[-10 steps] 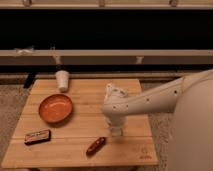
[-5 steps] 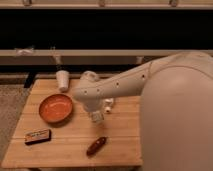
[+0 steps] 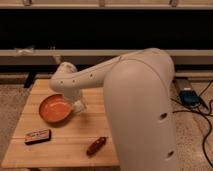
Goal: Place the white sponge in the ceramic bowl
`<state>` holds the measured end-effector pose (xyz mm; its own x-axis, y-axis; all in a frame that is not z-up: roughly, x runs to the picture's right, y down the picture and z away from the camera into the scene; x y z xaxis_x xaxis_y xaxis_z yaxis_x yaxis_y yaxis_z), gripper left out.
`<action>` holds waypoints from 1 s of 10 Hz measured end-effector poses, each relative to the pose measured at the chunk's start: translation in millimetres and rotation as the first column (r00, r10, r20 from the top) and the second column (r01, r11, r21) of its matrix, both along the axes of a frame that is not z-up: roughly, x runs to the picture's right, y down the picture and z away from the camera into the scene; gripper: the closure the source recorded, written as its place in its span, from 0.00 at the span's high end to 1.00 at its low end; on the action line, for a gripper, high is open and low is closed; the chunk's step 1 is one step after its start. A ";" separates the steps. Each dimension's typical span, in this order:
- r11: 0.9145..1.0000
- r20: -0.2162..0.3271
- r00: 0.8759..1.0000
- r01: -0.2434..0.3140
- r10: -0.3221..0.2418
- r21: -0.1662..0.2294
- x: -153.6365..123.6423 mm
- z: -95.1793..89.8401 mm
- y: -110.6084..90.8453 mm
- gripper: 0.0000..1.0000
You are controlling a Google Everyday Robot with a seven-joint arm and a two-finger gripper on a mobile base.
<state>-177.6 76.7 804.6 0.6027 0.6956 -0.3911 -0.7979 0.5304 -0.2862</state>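
Observation:
The orange-brown ceramic bowl (image 3: 54, 109) sits on the left part of the wooden table (image 3: 70, 137). My white arm reaches across from the right. My gripper (image 3: 78, 105) hangs at the bowl's right rim, just above it. A small pale block, the white sponge (image 3: 80, 106), shows at the gripper's tip and is held there. The arm hides the bowl's far edge.
A dark flat packet with an orange label (image 3: 38, 136) lies near the table's front left. A reddish-brown oblong thing (image 3: 96, 145) lies near the front edge. A low dark shelf runs behind the table. A blue box and cables (image 3: 190, 96) lie on the floor at the right.
My gripper has moved left across the table from its middle to the bowl's right rim, with the pale block in it. The arm now hides the white cup.

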 end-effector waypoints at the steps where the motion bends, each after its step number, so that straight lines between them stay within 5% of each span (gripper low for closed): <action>1: 1.000 0.030 0.999 0.030 -0.030 0.000 -15.2 3.7 -3.7 0.00; 4: 0.991 0.148 0.980 0.134 -0.132 -0.009 -76.0 18.4 -9.8 0.26; 10: 0.975 0.301 0.931 0.222 -0.205 -0.025 -117.9 36.5 -4.0 0.80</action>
